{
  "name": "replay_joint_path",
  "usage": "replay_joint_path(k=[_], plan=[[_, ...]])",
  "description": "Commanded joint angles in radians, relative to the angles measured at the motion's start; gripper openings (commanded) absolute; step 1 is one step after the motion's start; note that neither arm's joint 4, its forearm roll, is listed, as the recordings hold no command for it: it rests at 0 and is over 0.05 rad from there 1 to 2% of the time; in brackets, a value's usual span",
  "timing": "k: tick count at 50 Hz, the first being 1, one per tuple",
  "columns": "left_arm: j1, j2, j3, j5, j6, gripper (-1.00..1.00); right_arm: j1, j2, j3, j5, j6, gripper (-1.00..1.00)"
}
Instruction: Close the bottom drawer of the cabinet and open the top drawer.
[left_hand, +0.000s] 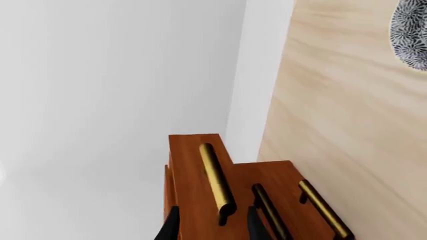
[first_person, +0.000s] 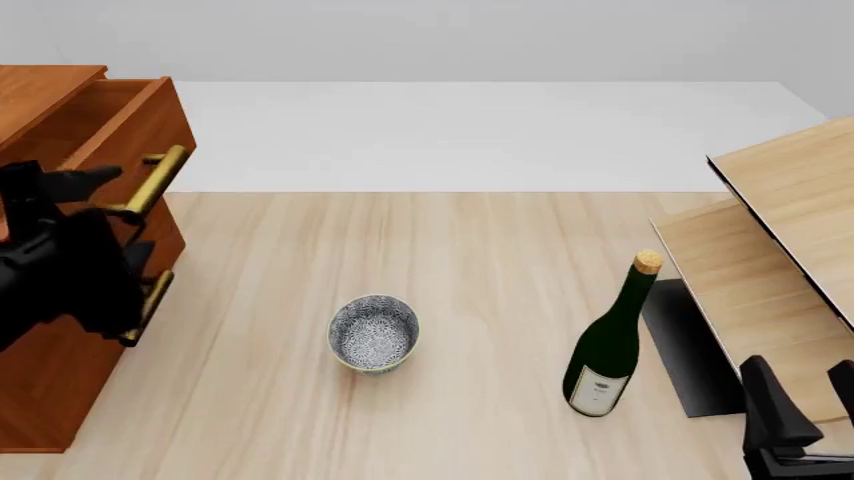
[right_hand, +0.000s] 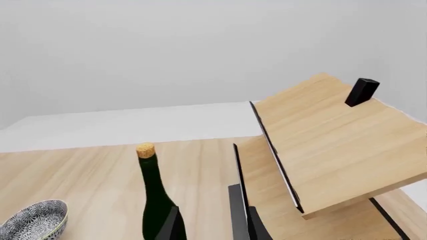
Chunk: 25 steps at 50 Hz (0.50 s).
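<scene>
At the left edge of the front view, the cabinet has its top drawer pulled out and the bottom drawer seemingly flush. The left gripper has its fingers apart around the top brass handle, not pressing it. Next, likely a lift away from the handle. At lower right, the right gripper idles, fingers apart, near the wine bottle.
</scene>
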<state>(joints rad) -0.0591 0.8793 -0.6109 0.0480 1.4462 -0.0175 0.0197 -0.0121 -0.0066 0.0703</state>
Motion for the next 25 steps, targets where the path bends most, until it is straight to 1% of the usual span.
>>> replay_joint_path(k=[1, 5, 9, 10, 11, 12, 13, 14, 15, 16, 18, 19, 21, 22, 23, 24, 25], plan=[[-0.048, -0.031, -0.105, 0.144, -0.102, 1.00, -0.008, 0.002, -0.001, -0.001, 0.004, 1.00], [-0.067, -0.014, -0.194, 0.233, -0.182, 1.00, -0.012, 0.012, -0.002, -0.009, 0.012, 1.00], [-0.053, -0.007, -0.237, 0.247, -0.198, 1.00, -0.011, 0.020, -0.002, -0.016, 0.015, 1.00], [-0.054, 0.006, -0.268, 0.261, -0.219, 1.00, -0.010, 0.023, -0.001, -0.019, 0.016, 1.00], [-0.054, 0.006, -0.268, 0.261, -0.219, 1.00, -0.010, 0.024, -0.001, -0.019, 0.016, 1.00], [-0.059, 0.023, -0.306, 0.292, -0.250, 1.00, -0.011, 0.029, -0.001, -0.023, 0.018, 1.00], [-0.058, 0.025, -0.306, 0.288, -0.244, 1.00, -0.011, 0.031, -0.001, -0.025, 0.019, 1.00], [-0.065, 0.046, -0.341, 0.312, -0.274, 1.00, -0.012, 0.033, -0.002, -0.027, 0.021, 1.00], [-0.070, 0.055, -0.357, 0.329, -0.287, 1.00, -0.012, 0.034, -0.001, -0.028, 0.021, 1.00], [-0.067, 0.072, -0.401, 0.353, -0.324, 1.00, -0.012, 0.037, -0.001, -0.030, 0.024, 1.00], [-0.068, 0.086, -0.430, 0.374, -0.341, 1.00, -0.013, 0.039, -0.001, -0.032, 0.025, 1.00], [-0.076, 0.108, -0.485, 0.412, -0.392, 1.00, -0.013, 0.039, -0.001, -0.032, 0.026, 1.00], [-0.075, 0.116, -0.515, 0.433, -0.415, 1.00, -0.012, 0.040, -0.001, -0.032, 0.027, 1.00], [-0.088, 0.130, -0.536, 0.456, -0.433, 1.00, -0.011, 0.039, -0.001, -0.032, 0.026, 1.00], [-0.096, 0.152, -0.575, 0.492, -0.475, 1.00, -0.010, 0.037, -0.001, -0.029, 0.026, 1.00], [-0.094, 0.154, -0.580, 0.495, -0.476, 1.00, -0.009, 0.035, -0.001, -0.027, 0.026, 1.00], [-0.094, 0.163, -0.604, 0.508, -0.498, 1.00, -0.008, 0.033, -0.001, -0.025, 0.026, 1.00]])
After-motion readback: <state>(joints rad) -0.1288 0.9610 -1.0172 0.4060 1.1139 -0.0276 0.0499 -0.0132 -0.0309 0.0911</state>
